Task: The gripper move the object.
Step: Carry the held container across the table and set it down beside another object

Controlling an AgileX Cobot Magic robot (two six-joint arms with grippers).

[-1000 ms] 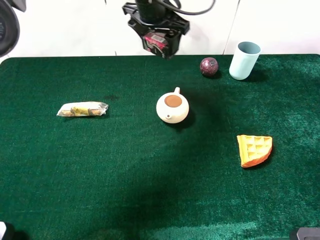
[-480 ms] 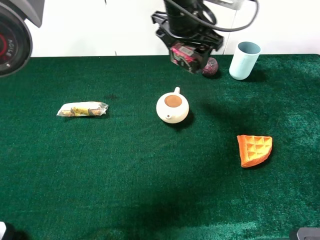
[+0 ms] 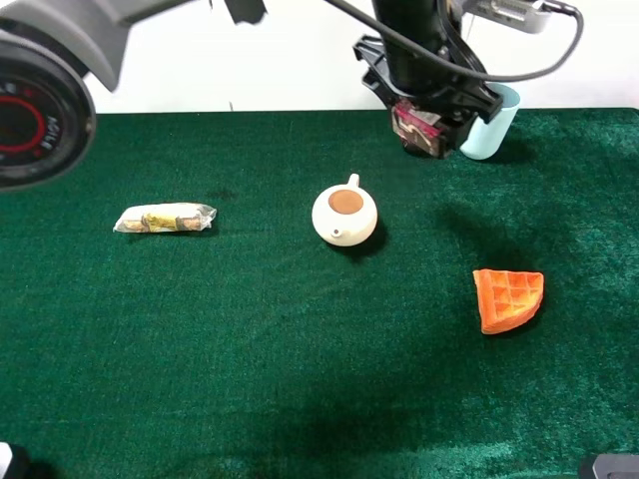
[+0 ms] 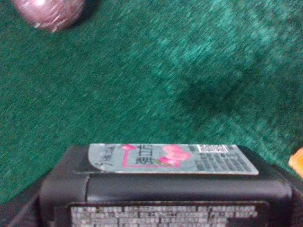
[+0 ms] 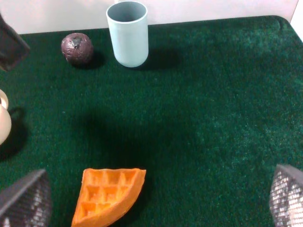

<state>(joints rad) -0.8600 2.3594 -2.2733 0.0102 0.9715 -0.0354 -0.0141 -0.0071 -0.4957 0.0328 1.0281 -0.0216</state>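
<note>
My left gripper [image 3: 431, 112], a black claw on an arm reaching across the middle, is shut on the object [image 3: 416, 124], a small black box with pink and white printing. It hangs in the air above the back of the table, just left of the pale blue cup [image 3: 491, 128]. In the left wrist view the object [image 4: 175, 182] fills the lower part, its label facing up, over green cloth. My right gripper [image 5: 151, 208] is open, its mesh-padded fingers [image 5: 23, 203] far apart above the waffle piece [image 5: 108, 195].
A cream teapot [image 3: 344, 215] stands mid-table, a clear-wrapped yellow snack bar [image 3: 165, 218] lies at the left, and an orange waffle piece [image 3: 508, 298] at the right. A dark red ball [image 5: 76, 47] sits beside the cup [image 5: 127, 33], hidden behind the left gripper in the exterior view.
The left arm has carried the object to the right along the back of the table, from above the teapot's far side to beside the cup, covering the ball.
</note>
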